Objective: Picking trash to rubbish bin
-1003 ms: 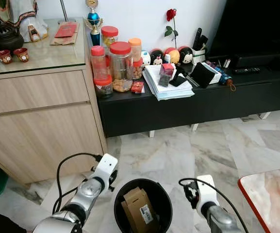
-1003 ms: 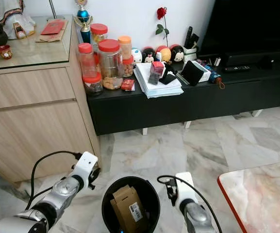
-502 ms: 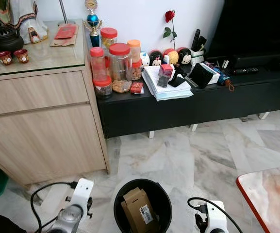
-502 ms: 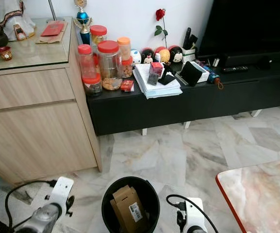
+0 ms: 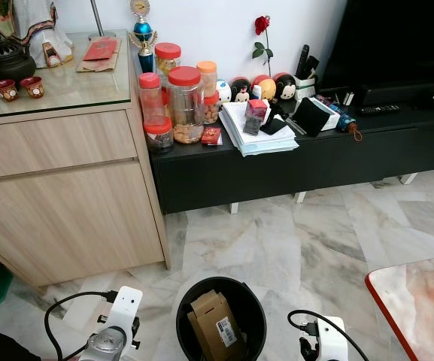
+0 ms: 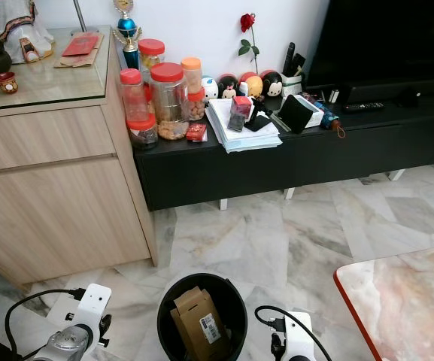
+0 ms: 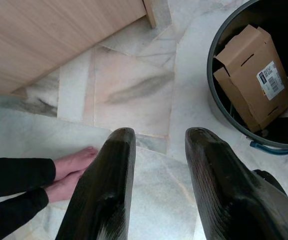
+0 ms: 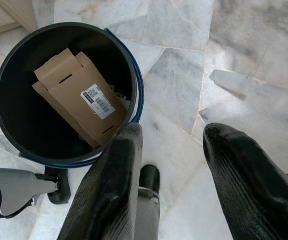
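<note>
Cardboard box in bin; both pincers empty, low beside it.

The brown cardboard box (image 5: 215, 325) with a barcode label lies inside the black rubbish bin (image 5: 256, 304) on the marble floor (image 5: 277, 241). Left pincer (image 7: 156, 145) hangs on the bin's left, fingers spread, holding nothing; a person's bare foot (image 7: 74, 167) is near it. Right pincer (image 8: 171, 137) hangs on the bin's right, fingers wide, empty. The wooden cabinet (image 5: 66, 195) stands beyond the bin.
</note>
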